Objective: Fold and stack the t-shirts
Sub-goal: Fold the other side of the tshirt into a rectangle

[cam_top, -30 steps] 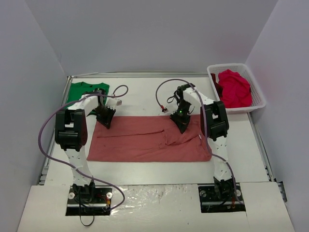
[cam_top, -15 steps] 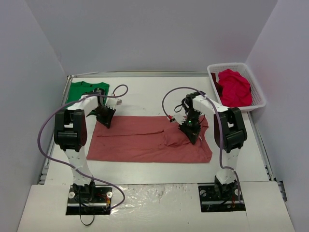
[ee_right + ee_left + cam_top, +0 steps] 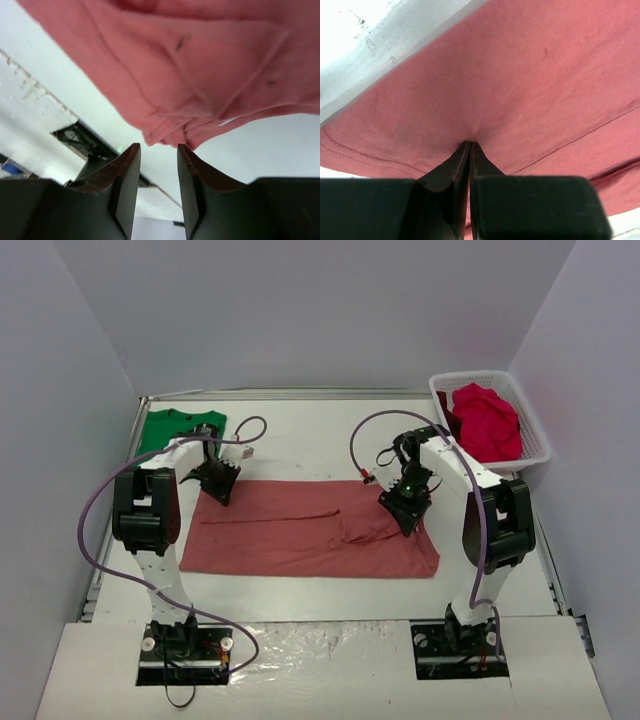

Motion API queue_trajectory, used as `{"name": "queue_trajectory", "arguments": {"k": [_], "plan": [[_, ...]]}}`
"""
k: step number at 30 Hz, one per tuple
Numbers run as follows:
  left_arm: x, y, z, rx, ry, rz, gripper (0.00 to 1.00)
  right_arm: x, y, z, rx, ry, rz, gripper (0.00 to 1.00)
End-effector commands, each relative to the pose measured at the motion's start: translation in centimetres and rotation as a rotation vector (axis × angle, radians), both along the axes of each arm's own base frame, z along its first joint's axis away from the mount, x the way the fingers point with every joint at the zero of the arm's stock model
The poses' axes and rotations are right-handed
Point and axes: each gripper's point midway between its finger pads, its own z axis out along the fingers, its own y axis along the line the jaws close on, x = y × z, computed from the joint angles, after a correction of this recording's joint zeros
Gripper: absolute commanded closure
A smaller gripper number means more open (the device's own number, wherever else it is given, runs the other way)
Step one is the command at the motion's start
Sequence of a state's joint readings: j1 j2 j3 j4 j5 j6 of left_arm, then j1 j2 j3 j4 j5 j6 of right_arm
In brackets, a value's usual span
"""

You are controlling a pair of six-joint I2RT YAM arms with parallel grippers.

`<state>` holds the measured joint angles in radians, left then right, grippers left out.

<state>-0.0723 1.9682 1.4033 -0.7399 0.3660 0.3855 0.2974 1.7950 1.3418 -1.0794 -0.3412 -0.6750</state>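
The salmon-pink t-shirt lies spread on the white table, folded lengthwise, with a rumpled fold right of the middle. My left gripper is shut on its far left edge; in the left wrist view the closed tips pinch the pink cloth. My right gripper is open and empty over the shirt's right part; in the right wrist view the bunched edge of the shirt hangs just beyond the fingertips. The green t-shirt lies flat at the far left. Crimson t-shirts fill the basket.
The white lattice basket stands at the far right corner. Purple cables loop over both arms. A raised rail borders the table's far edge, with grey walls on three sides.
My right gripper has moved to the right and a little nearer, from the shirt's middle-right to near its right edge. The left gripper has stayed put on the cloth.
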Motion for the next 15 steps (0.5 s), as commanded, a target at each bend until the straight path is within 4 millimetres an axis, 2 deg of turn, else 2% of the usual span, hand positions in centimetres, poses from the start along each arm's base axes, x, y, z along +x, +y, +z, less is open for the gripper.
{"name": "queue_trajectory", "arguments": {"k": [1,7,11,15], "plan": [[-0.9,-0.7,0.1,-0.021,0.009,-0.017,0.98,3.4,0.5,0.2,0.047,-0.031,-0.051,0.67],[-1.0,-0.8,0.3,-0.027,0.008,-0.019,0.98,7.8,1.2,-0.3,0.102,-0.053,-0.099,0.69],[-1.0,-0.7,0.2,-0.025,0.01,-0.021,0.98,8.4,1.8,-2.0,0.11,0.003,-0.103,0.71],[-1.1,-0.7,0.1,-0.024,0.013,-0.02,0.98,8.1,1.9,-2.7,0.119,0.028,-0.099,0.72]]}}
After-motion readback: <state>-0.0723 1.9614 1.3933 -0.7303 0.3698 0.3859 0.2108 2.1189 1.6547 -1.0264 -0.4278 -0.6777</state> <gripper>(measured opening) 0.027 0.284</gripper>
